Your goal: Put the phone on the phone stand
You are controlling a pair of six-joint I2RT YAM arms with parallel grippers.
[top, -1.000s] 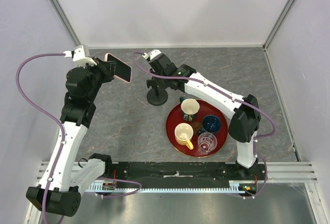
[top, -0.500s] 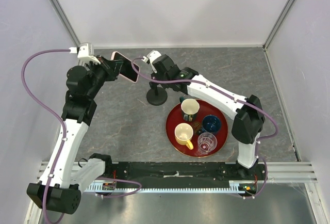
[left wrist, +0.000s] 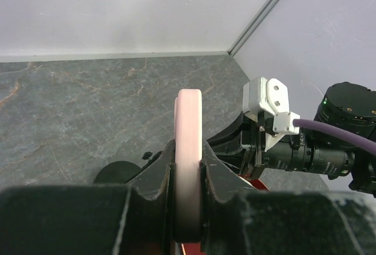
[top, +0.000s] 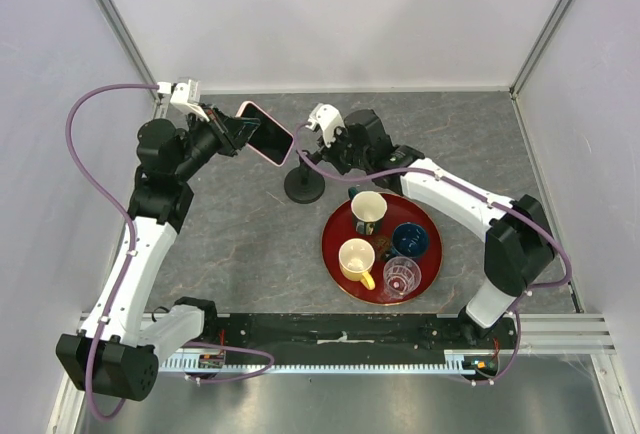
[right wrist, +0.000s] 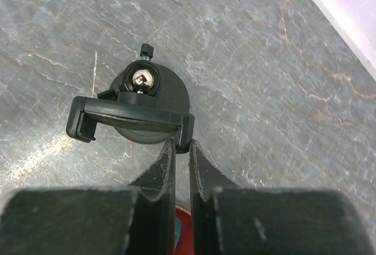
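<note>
The phone (top: 266,133), black screen with a pink rim, is held tilted in the air just up and left of the phone stand (top: 305,187). My left gripper (top: 241,130) is shut on its left end. In the left wrist view the phone (left wrist: 188,120) is edge-on between the fingers of the left gripper (left wrist: 188,175), with the stand's disc base (left wrist: 115,173) below on the left. My right gripper (top: 322,162) is at the stand's head. In the right wrist view the right gripper (right wrist: 181,144) pinches the right end of the clamp head (right wrist: 129,117) above the round base.
A red round tray (top: 335,254) lies right in front of the stand. It holds a dark cup (top: 368,211), a yellow cup (top: 356,259), a blue bowl (top: 410,240) and a clear glass (top: 402,276). White walls close the table at the back and sides.
My left gripper has carried the phone to the right, closer to the stand. My right arm has swung its wrist to the right while its gripper stays at the stand's head.
</note>
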